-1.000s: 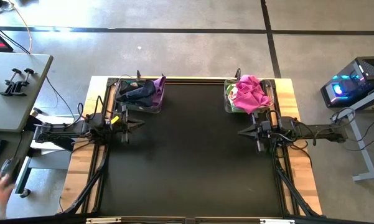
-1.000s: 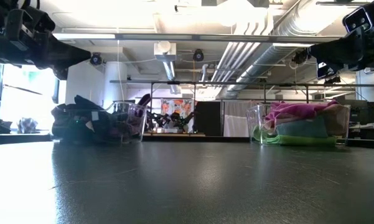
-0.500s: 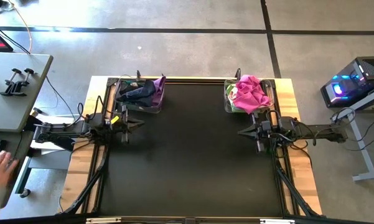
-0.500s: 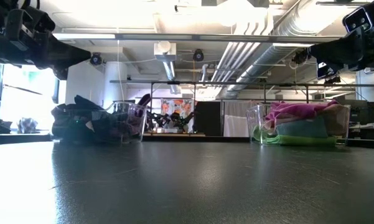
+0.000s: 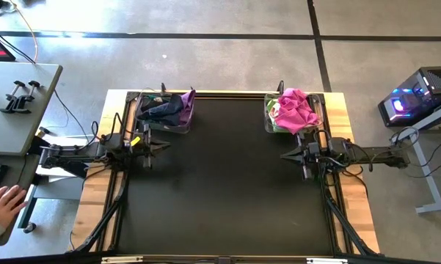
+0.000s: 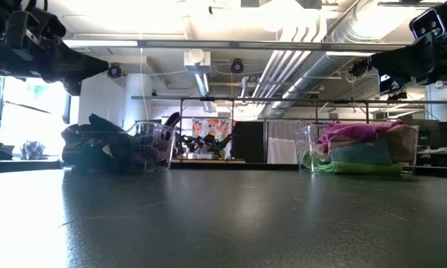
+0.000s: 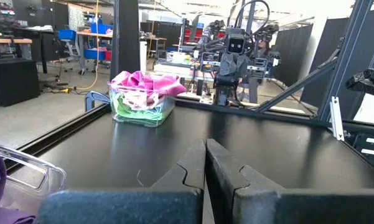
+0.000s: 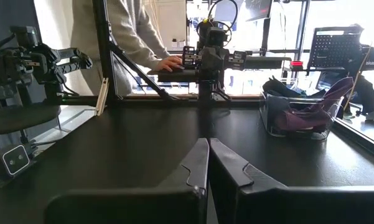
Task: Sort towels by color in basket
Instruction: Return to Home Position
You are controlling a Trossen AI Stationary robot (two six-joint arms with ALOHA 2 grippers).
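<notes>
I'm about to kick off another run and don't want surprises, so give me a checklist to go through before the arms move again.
1. Claws empty: ok. The left claw and right claw are shut on nothing.
2. Claws clear of bins: ok. Both hang over the mat, apart from the left bin and right bin.
3. Stray towels on the mat: ok, none in view.
4. Dark towels contained: ok, though a purple towel pokes above the left bin's rim.
5. Pink towel contained: ok, heaped above the right bin's rim.
6. Person's hand clear: ok, it is off the table, beyond the left arm.
</notes>
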